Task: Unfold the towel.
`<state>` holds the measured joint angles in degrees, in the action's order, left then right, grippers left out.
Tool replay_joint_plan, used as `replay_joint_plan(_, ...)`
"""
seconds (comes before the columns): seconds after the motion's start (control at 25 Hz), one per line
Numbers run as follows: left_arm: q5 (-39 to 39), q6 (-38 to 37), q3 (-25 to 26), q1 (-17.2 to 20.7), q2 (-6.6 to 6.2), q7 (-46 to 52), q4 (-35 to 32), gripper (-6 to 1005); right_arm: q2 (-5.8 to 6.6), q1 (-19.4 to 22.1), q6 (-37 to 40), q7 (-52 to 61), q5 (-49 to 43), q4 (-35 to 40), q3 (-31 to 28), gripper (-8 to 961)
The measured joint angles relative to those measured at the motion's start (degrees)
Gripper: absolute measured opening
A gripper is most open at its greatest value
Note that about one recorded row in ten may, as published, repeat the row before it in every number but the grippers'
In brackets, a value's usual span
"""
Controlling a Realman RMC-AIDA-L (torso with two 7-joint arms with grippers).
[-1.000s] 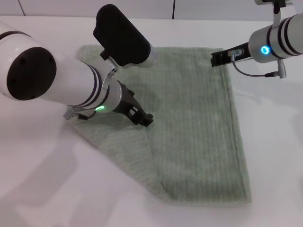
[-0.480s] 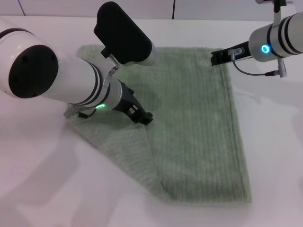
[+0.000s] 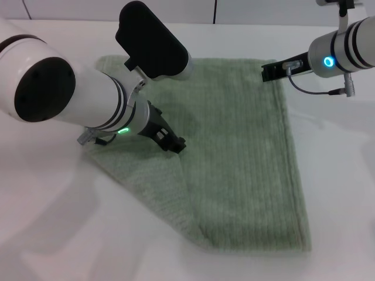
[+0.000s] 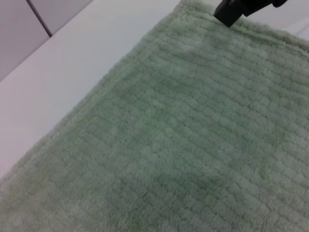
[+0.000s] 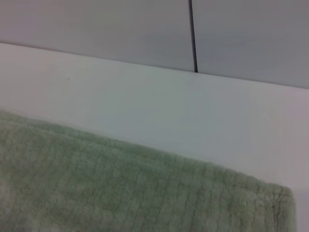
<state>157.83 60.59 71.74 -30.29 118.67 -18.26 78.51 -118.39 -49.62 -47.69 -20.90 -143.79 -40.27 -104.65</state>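
Observation:
The pale sage-green towel lies spread on the white table, its far edge toward the wall. A crease runs from its middle-left to the near edge, and the part left of the crease lies as a slanted flap. My left gripper is low over the towel at the top of that crease. My right gripper is at the towel's far right corner; it also shows in the left wrist view at that corner. The left wrist view shows ribbed towel. The right wrist view shows the towel's far hem.
The white table extends to the left, right and front of the towel. A pale wall with a dark seam stands just behind the towel's far edge. My bulky left arm hides the towel's far left part.
My left gripper has shifted slightly to the left over the towel. The right gripper has stayed at the far right corner. The towel lies as before.

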Motion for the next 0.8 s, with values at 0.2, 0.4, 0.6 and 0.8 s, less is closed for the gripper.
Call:
replay_joint_plan(0.2, -0.1, 0.0, -0.2, 0.0, -0.02, 0.1, 0.1, 733, -0.03, -0.1, 1.1, 0.0, 0.0, 1.1, 0.4, -1)
replay_joint_plan(0.4, -0.1, 0.2, -0.2, 0.0, -0.02, 0.1, 0.2, 731, -0.06, -0.1, 2.1, 0.0, 0.0, 2.4, 0.4, -1)
replay_joint_plan(0.6, -0.2, 0.2, -0.2, 0.0, -0.02, 0.2, 0.2, 729, -0.09, -0.2, 2.3, 0.0, -0.1, 3.2, 0.4, -1)
replay_joint_plan(0.8, -0.2, 0.2, -0.2, -0.1, -0.01, 0.2, 0.2, 727, -0.09, -0.2, 2.7, -0.1, -0.2, 3.7, 0.4, -1)
